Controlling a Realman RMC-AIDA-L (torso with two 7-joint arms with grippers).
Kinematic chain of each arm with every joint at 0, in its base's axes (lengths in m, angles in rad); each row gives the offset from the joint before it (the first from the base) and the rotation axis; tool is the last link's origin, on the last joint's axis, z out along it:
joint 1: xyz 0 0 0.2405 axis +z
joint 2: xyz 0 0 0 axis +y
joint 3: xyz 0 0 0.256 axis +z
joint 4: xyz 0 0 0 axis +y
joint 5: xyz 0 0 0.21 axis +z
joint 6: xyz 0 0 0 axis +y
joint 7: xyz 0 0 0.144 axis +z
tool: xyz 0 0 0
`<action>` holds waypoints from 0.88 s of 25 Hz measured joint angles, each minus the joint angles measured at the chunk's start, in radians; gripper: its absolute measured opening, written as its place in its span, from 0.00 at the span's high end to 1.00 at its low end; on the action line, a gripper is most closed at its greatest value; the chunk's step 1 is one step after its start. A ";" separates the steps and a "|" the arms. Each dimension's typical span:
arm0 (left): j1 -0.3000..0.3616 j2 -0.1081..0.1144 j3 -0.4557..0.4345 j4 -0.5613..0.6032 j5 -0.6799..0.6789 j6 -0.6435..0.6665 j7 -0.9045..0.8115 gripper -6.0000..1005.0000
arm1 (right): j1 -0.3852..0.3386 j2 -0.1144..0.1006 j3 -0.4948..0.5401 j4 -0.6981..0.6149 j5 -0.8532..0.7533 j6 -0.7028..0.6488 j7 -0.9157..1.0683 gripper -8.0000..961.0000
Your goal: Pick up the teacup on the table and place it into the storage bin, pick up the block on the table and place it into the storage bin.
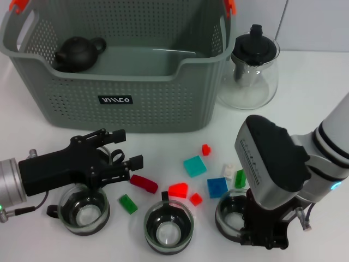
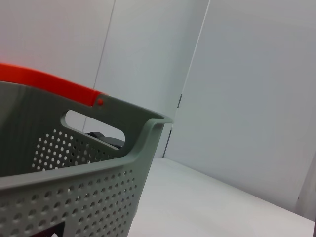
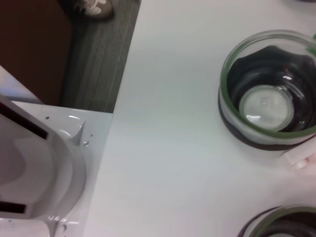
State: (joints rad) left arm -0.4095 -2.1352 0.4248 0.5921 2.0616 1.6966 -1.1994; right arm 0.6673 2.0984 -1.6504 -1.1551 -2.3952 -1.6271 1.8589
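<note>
Three teacups (image 1: 168,228) front; one storage bin (image 1: 136,103) behind.

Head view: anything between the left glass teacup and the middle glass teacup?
One small green block lies between the left glass teacup and the middle glass teacup; head view.

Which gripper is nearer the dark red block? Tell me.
Left. The left gripper hangs just above and beside the dark red block, fingers open. The right gripper is across the table, down over the rightmost teacup.
</note>
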 joint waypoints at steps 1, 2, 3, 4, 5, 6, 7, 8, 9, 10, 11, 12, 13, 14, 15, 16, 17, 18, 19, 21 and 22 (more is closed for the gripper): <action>0.000 0.000 0.000 0.000 0.000 0.001 0.001 0.16 | -0.004 0.000 0.010 -0.008 0.000 -0.005 -0.003 0.80; 0.000 0.000 0.000 0.000 0.000 0.001 0.003 0.16 | -0.007 -0.001 0.018 -0.013 0.000 -0.008 -0.005 0.85; 0.000 0.000 -0.001 0.000 0.000 0.002 0.005 0.16 | -0.008 -0.002 0.028 -0.016 0.000 -0.014 -0.006 0.89; 0.000 0.000 -0.001 0.000 0.000 0.002 0.007 0.16 | -0.009 -0.002 0.040 -0.019 0.001 -0.020 -0.010 0.90; 0.000 0.000 -0.001 0.000 0.000 0.002 0.008 0.16 | -0.010 -0.002 0.048 -0.019 0.001 -0.026 -0.013 0.92; 0.000 0.000 -0.001 0.000 0.000 0.002 0.008 0.16 | -0.010 -0.002 0.058 -0.021 0.002 -0.034 -0.016 0.93; 0.000 0.000 -0.001 0.000 0.000 0.002 0.008 0.16 | -0.010 -0.002 0.070 -0.024 0.002 -0.044 -0.019 0.93; 0.000 0.000 -0.001 0.000 0.000 0.003 0.009 0.16 | -0.012 -0.002 0.087 -0.031 0.001 -0.057 -0.019 0.93; 0.001 0.000 -0.001 0.001 0.000 0.005 0.009 0.16 | -0.016 -0.002 0.111 -0.045 0.001 -0.079 -0.021 0.93; 0.004 0.002 -0.002 0.004 0.000 0.007 0.009 0.16 | -0.021 -0.003 0.147 -0.064 0.001 -0.100 -0.024 0.93; 0.008 0.003 -0.004 0.006 0.000 0.008 0.009 0.16 | -0.026 -0.003 0.186 -0.083 0.004 -0.127 -0.033 0.93; 0.010 0.005 -0.008 0.008 0.000 0.008 0.009 0.16 | -0.030 -0.003 0.226 -0.097 0.009 -0.156 -0.045 0.93; 0.014 0.006 -0.014 0.008 0.000 0.009 0.009 0.16 | -0.033 -0.003 0.280 -0.114 0.016 -0.187 -0.062 0.93; 0.017 0.008 -0.022 0.009 0.000 0.010 0.009 0.16 | -0.035 -0.003 0.340 -0.127 0.033 -0.220 -0.082 0.93; 0.021 0.009 -0.031 0.009 0.000 0.011 0.010 0.16 | -0.036 -0.004 0.398 -0.138 0.058 -0.255 -0.102 0.93; 0.024 0.010 -0.036 0.011 0.001 0.015 0.011 0.16 | -0.036 -0.006 0.454 -0.150 0.087 -0.280 -0.119 0.93; 0.027 0.011 -0.041 0.013 0.002 0.020 0.012 0.16 | -0.036 -0.008 0.491 -0.159 0.120 -0.304 -0.129 0.93; 0.028 0.012 -0.045 0.016 0.004 0.026 0.014 0.16 | -0.035 -0.011 0.545 -0.171 0.167 -0.329 -0.143 0.93; 0.030 0.012 -0.047 0.018 0.005 0.031 0.015 0.16 | -0.033 -0.014 0.588 -0.182 0.211 -0.341 -0.150 0.93; 0.034 0.013 -0.049 0.021 0.007 0.037 0.019 0.16 | -0.025 -0.020 0.656 -0.194 0.299 -0.351 -0.153 0.93; 0.036 0.014 -0.050 0.021 0.007 0.038 0.021 0.16 | -0.018 -0.023 0.683 -0.197 0.345 -0.349 -0.152 0.93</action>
State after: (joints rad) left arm -0.3731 -2.1216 0.3749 0.6135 2.0684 1.7347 -1.1782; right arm 0.6495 2.0752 -0.9674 -1.3520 -2.0502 -1.9759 1.7069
